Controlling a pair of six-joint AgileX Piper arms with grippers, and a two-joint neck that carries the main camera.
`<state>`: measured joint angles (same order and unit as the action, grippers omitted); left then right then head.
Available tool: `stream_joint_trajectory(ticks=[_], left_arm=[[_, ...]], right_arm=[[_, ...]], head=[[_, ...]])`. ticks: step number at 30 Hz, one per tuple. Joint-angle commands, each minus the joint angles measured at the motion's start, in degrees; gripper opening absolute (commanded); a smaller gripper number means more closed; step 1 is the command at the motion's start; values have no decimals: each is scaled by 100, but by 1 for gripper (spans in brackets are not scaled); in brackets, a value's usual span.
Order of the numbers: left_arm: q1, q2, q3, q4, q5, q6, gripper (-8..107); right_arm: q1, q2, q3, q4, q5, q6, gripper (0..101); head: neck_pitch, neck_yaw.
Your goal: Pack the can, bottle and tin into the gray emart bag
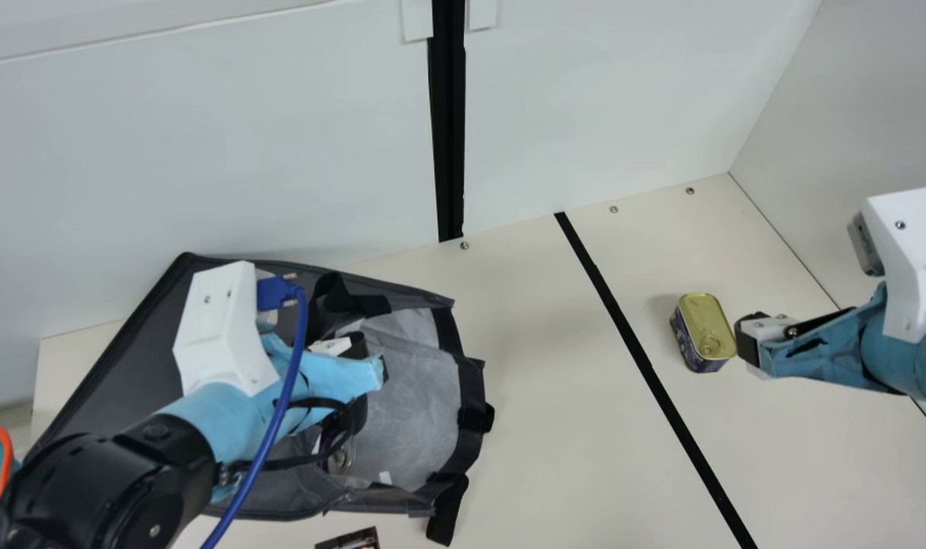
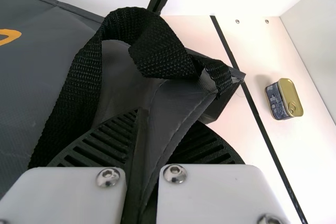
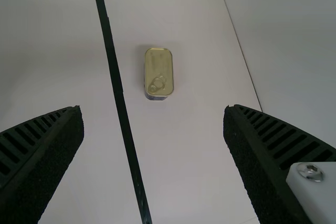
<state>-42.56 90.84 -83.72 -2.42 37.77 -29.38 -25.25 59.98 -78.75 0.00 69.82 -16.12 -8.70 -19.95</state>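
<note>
While the gold-topped tin (image 1: 704,324) stands just ahead of the right gripper (image 1: 748,343), whose fingers are spread wide, the left gripper (image 1: 371,360) pinches an edge of the gray bag (image 1: 425,412), a can (image 1: 342,459) lying inside nearby

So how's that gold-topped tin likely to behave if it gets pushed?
The tin looks like rigid metal, so it probably won't flex much. Its boxy shape, with flat sides, suggests sliding rather than rolling. The smooth, shiny lid may be slippery to press on.
</note>
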Motion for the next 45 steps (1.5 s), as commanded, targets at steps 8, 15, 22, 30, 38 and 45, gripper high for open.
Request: stream_joint_trajectory(ticks=[8, 15, 22, 30, 38, 45], left_arm=[[0, 0, 0, 0, 0, 0, 10], [0, 0, 0, 0, 0, 0, 10], [0, 0, 0, 0, 0, 0, 10], [0, 0, 0, 0, 0, 0, 10], [0, 0, 0, 0, 0, 0, 10], [0, 0, 0, 0, 0, 0, 10]], right_arm=[[-210, 334, -25, 195, -124, -255, 91], [-367, 584, 18, 347, -279, -459, 91], [-468, 822, 64, 455, -419, -615, 91], [-507, 1086, 128, 523, -573, -715, 91], [-520, 1329, 197, 572, -705, -783, 91], [-516, 1531, 268, 614, -821, -825, 91]], head=[[-130, -5], [-130, -5], [-130, -5], [-130, -5], [-130, -5], [-130, -5]])
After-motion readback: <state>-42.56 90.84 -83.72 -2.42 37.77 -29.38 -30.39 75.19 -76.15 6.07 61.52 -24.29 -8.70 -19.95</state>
